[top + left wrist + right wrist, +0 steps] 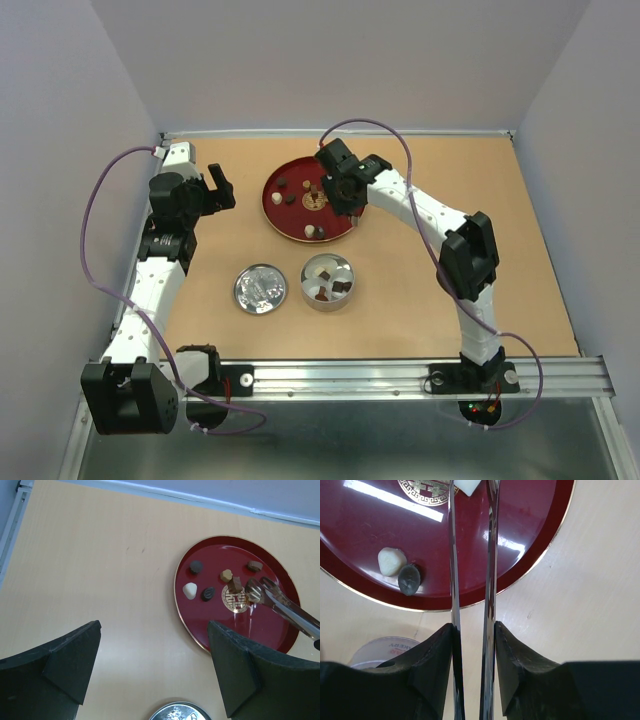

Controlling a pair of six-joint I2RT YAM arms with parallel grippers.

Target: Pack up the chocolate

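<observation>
Right tool (474, 630) around tongs (452, 555), tips near plated chocolate (196, 567)

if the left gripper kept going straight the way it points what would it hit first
The left gripper would probably meet bare table first, just beside the red plate; depth is unclear.

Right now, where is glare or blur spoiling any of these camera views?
Right wrist view: white glare streaks on the red plate and along the tongs. Top external view: the silver lid reflects brightly, washing out its surface. Left wrist view: even light, the chocolate sharp, no blur.
</observation>
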